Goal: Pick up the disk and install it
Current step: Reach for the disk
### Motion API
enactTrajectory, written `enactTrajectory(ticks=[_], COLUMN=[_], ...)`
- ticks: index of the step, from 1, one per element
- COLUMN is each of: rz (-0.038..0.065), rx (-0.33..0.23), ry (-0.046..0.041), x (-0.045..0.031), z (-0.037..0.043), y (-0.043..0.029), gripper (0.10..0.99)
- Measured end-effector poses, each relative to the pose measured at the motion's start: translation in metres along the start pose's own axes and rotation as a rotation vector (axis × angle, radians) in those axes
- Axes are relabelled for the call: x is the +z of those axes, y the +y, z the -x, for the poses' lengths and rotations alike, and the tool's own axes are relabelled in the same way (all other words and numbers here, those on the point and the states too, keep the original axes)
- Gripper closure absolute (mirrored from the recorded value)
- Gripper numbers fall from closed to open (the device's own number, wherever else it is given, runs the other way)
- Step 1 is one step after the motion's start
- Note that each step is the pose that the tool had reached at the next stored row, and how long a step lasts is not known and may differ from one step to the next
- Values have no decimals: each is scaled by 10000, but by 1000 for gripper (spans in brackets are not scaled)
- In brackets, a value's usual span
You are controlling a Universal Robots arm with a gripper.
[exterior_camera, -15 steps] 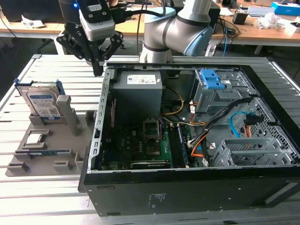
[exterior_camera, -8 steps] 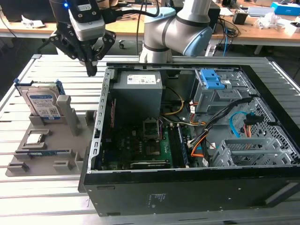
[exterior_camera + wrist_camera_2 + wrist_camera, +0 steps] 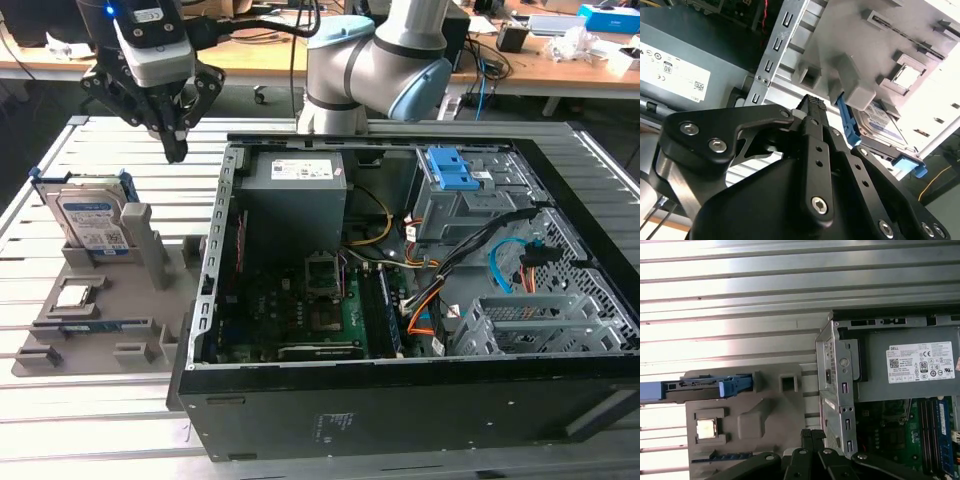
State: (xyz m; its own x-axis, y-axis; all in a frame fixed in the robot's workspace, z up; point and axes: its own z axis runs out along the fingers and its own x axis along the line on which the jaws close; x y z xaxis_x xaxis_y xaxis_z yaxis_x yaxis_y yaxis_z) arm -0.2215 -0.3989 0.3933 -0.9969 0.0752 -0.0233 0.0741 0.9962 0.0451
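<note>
**Arm and hand: pose record**

Arm (image 3: 375,60): grey segments with pale blue joint caps, seen at the back of the exterior view. Hand (image 3: 175,150): black, pointed downward, held out toward the exterior view's left. Fingers (image 3: 815,140): brought together at the tips, nothing gripped between them, as seen in both wrist views.
</note>
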Motion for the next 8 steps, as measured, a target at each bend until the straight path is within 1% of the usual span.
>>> enactTrajectory(ticks=[6, 8], rz=[0, 0], rx=[1, 1], ry=[0, 0], x=[-3, -5], z=[-116, -184], y=[-8, -13], gripper=[980, 980])
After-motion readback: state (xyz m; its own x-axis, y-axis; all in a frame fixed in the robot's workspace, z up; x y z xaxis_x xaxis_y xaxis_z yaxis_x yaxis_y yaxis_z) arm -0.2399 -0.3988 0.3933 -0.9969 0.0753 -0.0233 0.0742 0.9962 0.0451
